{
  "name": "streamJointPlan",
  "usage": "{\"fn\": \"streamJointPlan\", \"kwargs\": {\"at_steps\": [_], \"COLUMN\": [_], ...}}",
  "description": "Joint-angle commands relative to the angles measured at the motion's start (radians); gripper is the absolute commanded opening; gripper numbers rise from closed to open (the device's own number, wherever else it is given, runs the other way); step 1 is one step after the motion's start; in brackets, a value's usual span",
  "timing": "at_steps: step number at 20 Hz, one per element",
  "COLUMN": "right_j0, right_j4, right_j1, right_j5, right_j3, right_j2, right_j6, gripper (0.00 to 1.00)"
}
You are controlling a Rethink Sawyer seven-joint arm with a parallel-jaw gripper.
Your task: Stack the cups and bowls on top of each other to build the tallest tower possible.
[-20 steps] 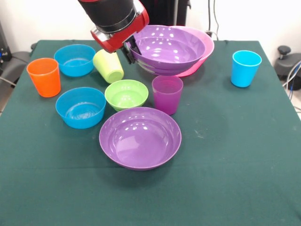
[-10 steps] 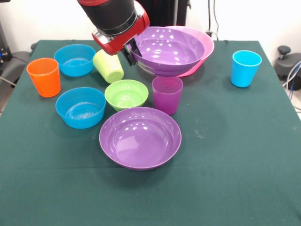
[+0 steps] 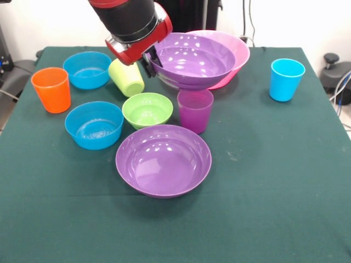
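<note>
Green-clothed table (image 3: 285, 181), white wall (image 3: 296, 22), hanging cables (image 3: 251, 19)

arm (image 3: 129, 22) cut off at top, pink bowl (image 3: 237, 57) mostly hidden

The red and black arm comes down from the top edge, its thick black wrist ending in a red collar tilted toward the lower right. Below the collar, the gripper (image 3: 150, 61) shows dark fingers (image 3: 147, 66) set close together, pinched on the rim of a purple bowl (image 3: 192, 57) that hangs out to the right of them
</note>
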Motion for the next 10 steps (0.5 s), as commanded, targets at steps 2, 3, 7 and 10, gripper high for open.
{"fn": "streamJointPlan", "kwargs": {"at_steps": [2,3,7,10], "right_j0": [0.004,0.002,0.001,0.004], "right_j4": [-0.082,-0.085,-0.094,-0.105], "right_j1": [0.052,0.053,0.06,0.067], "right_j5": [-0.045,-0.047,-0.063,-0.084], "right_j3": [-0.008,-0.007,-0.003,0.002], "right_j2": [0.011,0.012,0.012,0.008], "right_j6": [-0.343,-0.342,-0.333,-0.319], "gripper": [0.0,0.0,0.0,0.0]}}
